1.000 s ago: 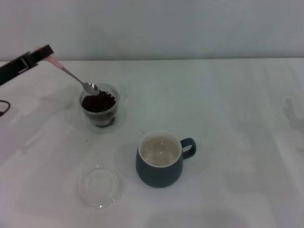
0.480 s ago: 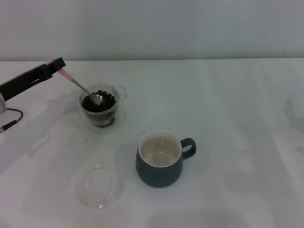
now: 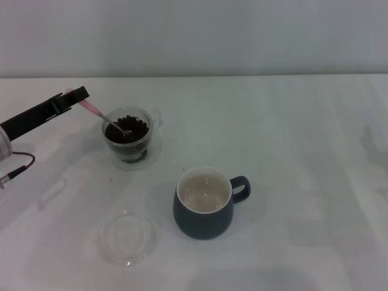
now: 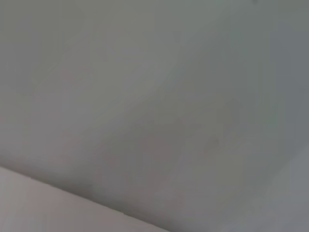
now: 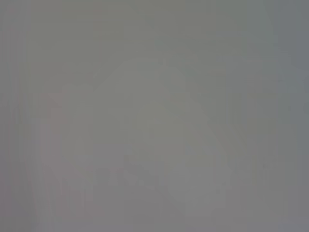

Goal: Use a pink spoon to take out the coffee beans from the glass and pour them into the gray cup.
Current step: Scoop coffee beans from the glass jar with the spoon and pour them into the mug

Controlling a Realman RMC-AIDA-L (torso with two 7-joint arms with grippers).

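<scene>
Left gripper [image 3: 77, 96] clamps the pink spoon [image 3: 100, 114] handle; beyond its fingertips the bowl sits in the glass [image 3: 127, 137] among coffee beans [image 3: 130, 127]. Gray cup [image 3: 205, 203] holds nothing.

So the small clear double-walled glass [image 3: 128, 140] sits upright on the white table, loaded with dark brown coffee beans [image 3: 130, 128]. The pink-handled metal spoon [image 3: 104, 117] slants down into it, silver bowl dipped in the beans. The rounded dark blue-gray mug [image 3: 204, 205] stands nearer, cream inside empty, loop handle pointing right.
</scene>
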